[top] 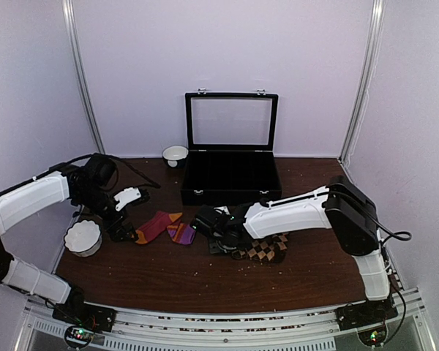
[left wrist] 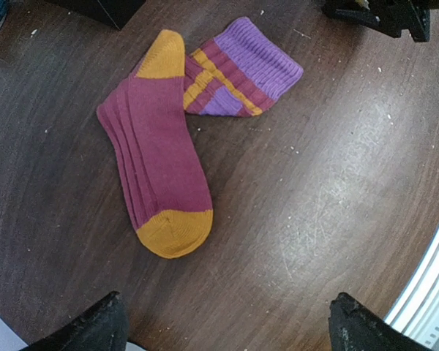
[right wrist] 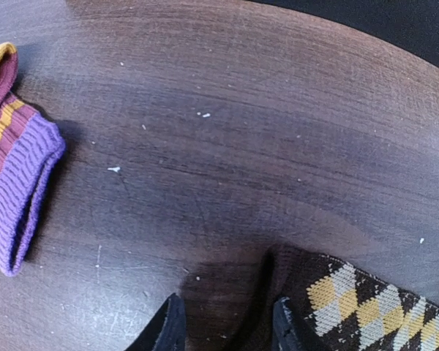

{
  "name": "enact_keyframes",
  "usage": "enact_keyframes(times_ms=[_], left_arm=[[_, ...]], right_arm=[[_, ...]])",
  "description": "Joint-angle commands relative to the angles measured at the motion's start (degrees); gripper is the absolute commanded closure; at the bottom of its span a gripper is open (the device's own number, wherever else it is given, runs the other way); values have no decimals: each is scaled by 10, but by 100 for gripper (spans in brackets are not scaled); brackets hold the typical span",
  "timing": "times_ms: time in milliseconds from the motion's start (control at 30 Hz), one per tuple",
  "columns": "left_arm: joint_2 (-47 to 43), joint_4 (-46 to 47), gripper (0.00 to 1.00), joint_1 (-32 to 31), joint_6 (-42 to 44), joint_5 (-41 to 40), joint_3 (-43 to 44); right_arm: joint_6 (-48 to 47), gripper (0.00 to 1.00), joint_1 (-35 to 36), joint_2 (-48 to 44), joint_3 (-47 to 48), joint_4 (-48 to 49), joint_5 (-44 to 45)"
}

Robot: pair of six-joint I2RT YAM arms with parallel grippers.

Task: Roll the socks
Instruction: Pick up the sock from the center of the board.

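I am seeing nothing rolled yet — the magenta-red socks (left wrist: 157, 157) are lying flat near the worktop's (top: 175, 281) left edge, just ahead of my wide-spread left gripper (left wrist: 230, 333), and my right gripper (right wrist: 227, 325), narrowed with nothing visibly pinched, is hovering at the argyle socks (right wrist: 366, 300) right of centre.

The left arm (top: 29, 199) and right arm (top: 289, 216) have white shells, black joints, cables and fingers (left wrist: 95, 325).

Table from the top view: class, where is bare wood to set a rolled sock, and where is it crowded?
Free: the near strip of table, bordered by magenta sock, argyle sock and front rail; also the far right corner beside the black case. Crowded: the middle, where the right claw sits between both socks.
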Motion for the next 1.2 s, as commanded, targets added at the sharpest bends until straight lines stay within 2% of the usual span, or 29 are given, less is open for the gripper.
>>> enact_keyframes(times_ms=[0, 167, 233, 333, 433, 633, 800, 1000, 1167], left_arm=[[-17, -14, 2, 9, 17, 9, 18], [-12, -15, 2, 9, 17, 16, 19], [-9, -15, 2, 9, 14, 18, 23], [-9, -15, 2, 10, 9, 22, 26], [-13, -17, 2, 10, 11, 24, 24], [-11, -23, 2, 9, 18, 19, 22], [-11, -24, 2, 10, 15, 26, 28], [-12, -24, 2, 10, 17, 20, 33], [-8, -28, 2, 9, 18, 20, 38]], right_arm=[[18, 62, 2, 4, -8, -16, 14], [26, 72, 2, -23, -52, 3, 17], [23, 80, 2, -30, -68, 15, 14], [15, 100, 3, -41, -78, 25, 12], [-9, 100, 3, -74, -87, 32, 17], [-82, 100, -2, -195, -136, 38, 25], [-136, 100, -19, -288, -158, 3, 20], [-181, 100, -52, -400, -159, -39, 8], [-210, 100, -77, -457, -138, -62, -7]])
